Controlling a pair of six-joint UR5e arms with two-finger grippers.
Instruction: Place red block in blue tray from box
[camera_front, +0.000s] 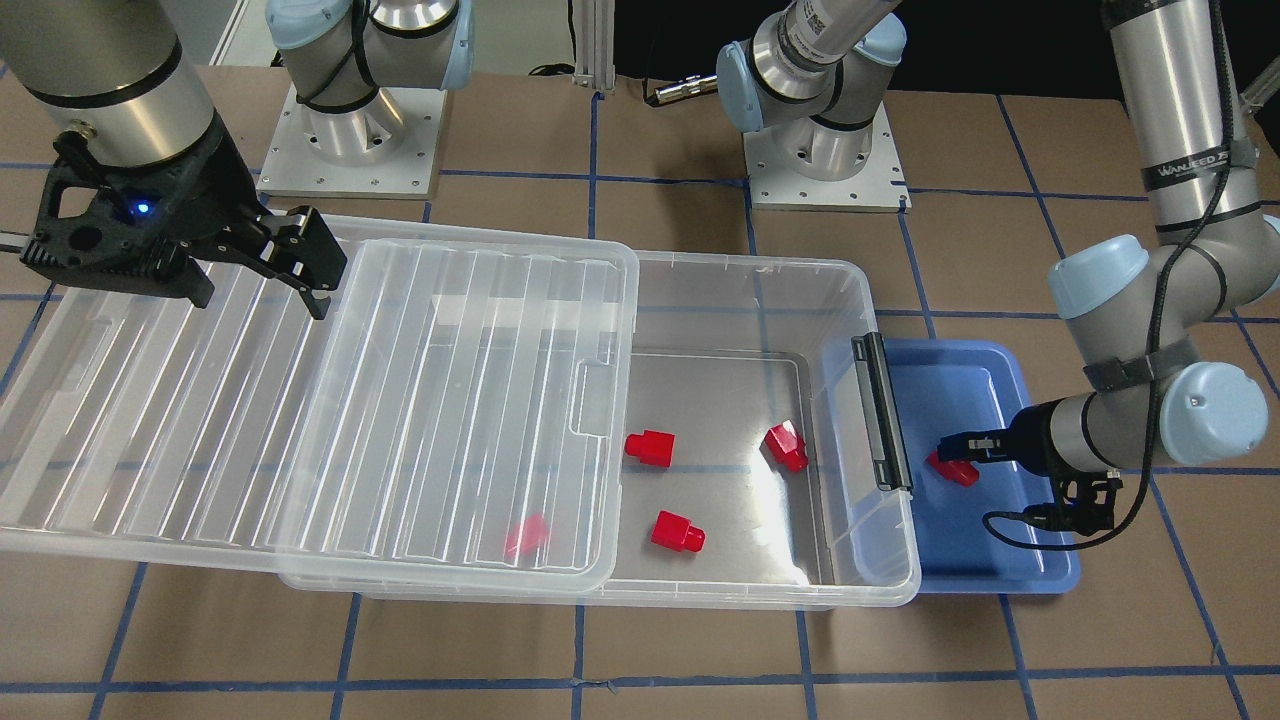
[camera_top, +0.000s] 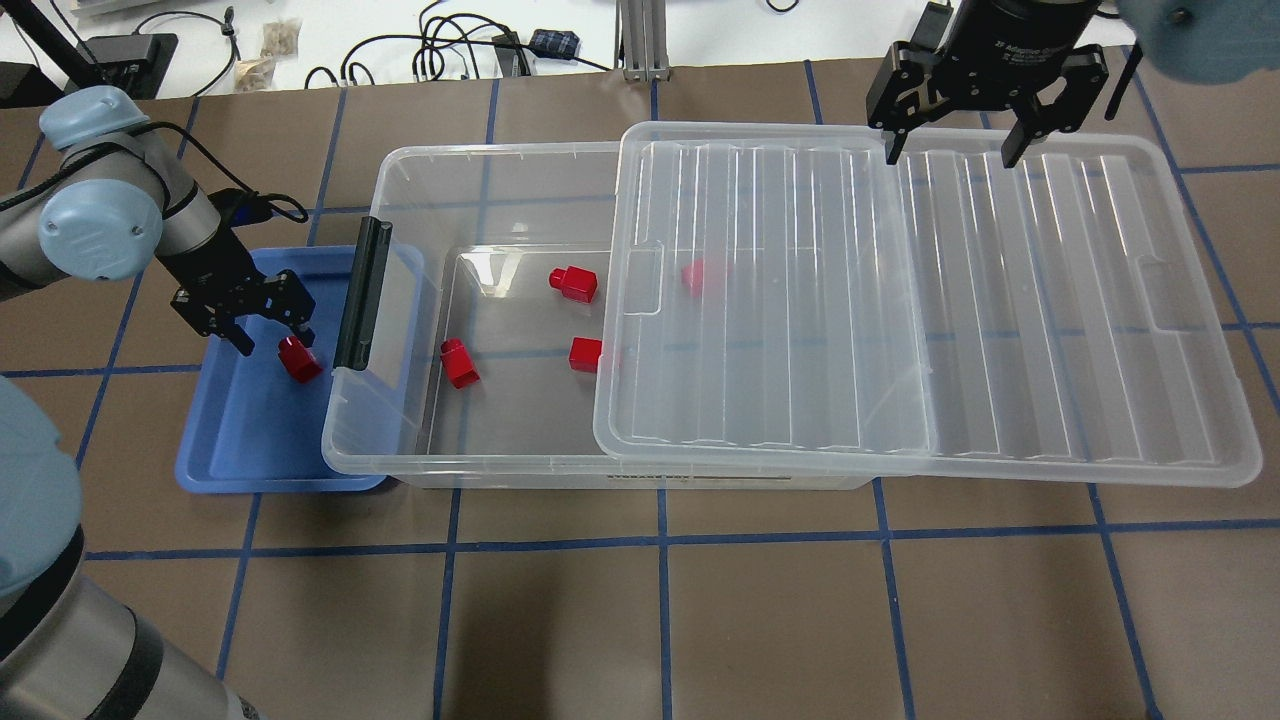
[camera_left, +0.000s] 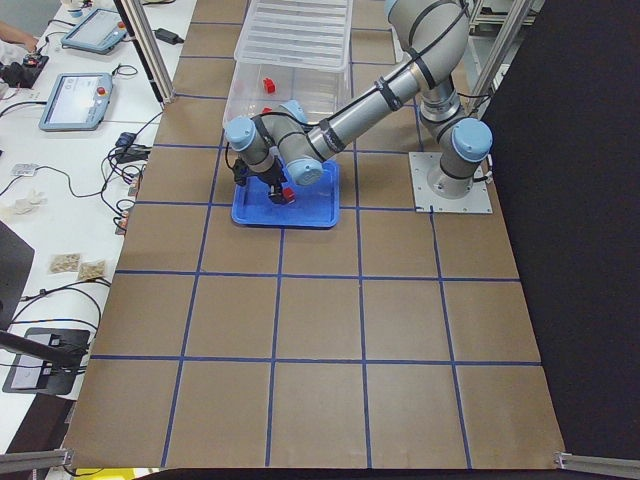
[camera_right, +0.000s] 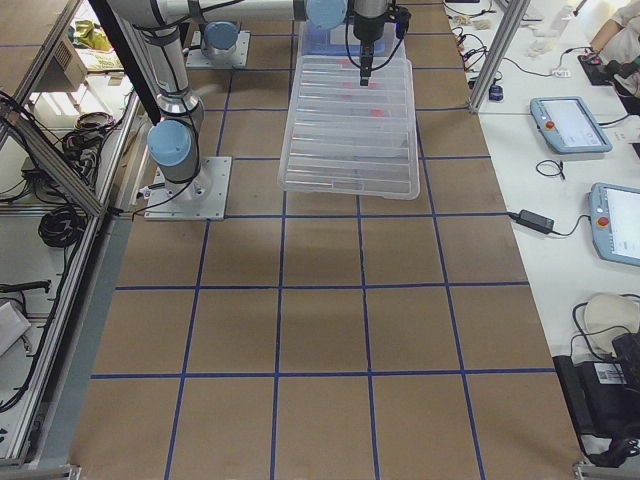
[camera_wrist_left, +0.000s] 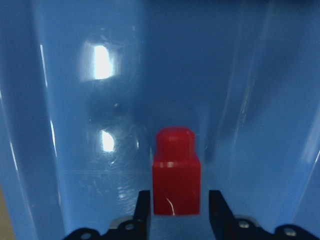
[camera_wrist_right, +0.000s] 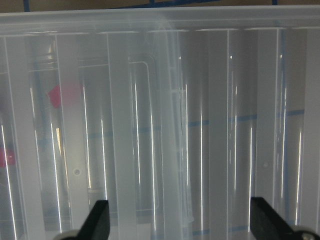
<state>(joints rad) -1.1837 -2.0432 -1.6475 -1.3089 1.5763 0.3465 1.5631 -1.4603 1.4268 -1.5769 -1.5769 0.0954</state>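
A red block (camera_wrist_left: 176, 177) lies on the floor of the blue tray (camera_top: 250, 450). My left gripper (camera_top: 275, 342) is low in the tray and open, with a finger on either side of the block's near end and a thin gap on each side. The same red block (camera_front: 955, 468) shows beside the clear box (camera_top: 400, 200). Three more red blocks (camera_top: 573, 284) (camera_top: 460, 362) (camera_top: 586, 354) lie on the box floor. A further red block (camera_top: 697, 276) shows blurred under the lid (camera_top: 900, 300). My right gripper (camera_top: 955, 150) hangs open over the middle of the lid, holding nothing.
The ribbed lid is slid sideways, covering half the box and overhanging its end onto the table. The black latch bar (camera_top: 360, 280) stands on the box end next to the tray. Both arm bases (camera_front: 350, 150) (camera_front: 825, 160) sit behind the box.
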